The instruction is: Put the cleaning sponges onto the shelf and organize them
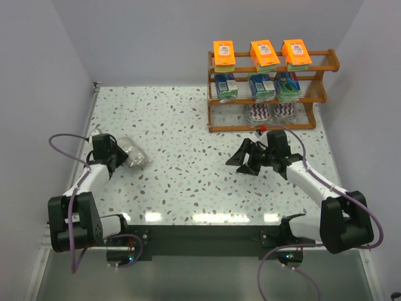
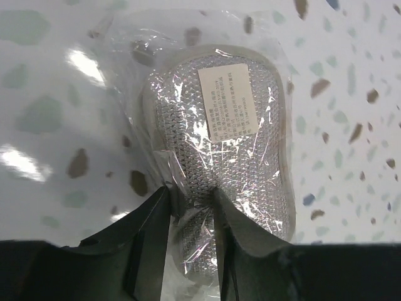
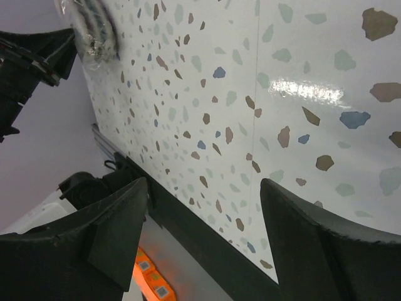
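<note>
A clear bag with a silvery pad and white label (image 2: 219,125) lies on the speckled table at the left (image 1: 135,155). My left gripper (image 2: 191,194) is over its left side, its fingers pinched on crinkled plastic and the pad's long left side; in the top view the left gripper (image 1: 119,160) touches the bag. The wooden shelf (image 1: 210,94) stands at the back right, with three orange packs (image 1: 264,53) on top, three blue-green packs (image 1: 262,88) on the middle tier and two purple-white pads (image 1: 258,113) on the bottom. My right gripper (image 1: 241,160) hangs open and empty over the table (image 3: 203,188).
Grey walls close in the table on the left, back and right. The table's dark near edge (image 3: 207,244) runs under the right gripper. In the right wrist view the bagged pad (image 3: 94,28) and the left arm (image 3: 25,56) show at the upper left.
</note>
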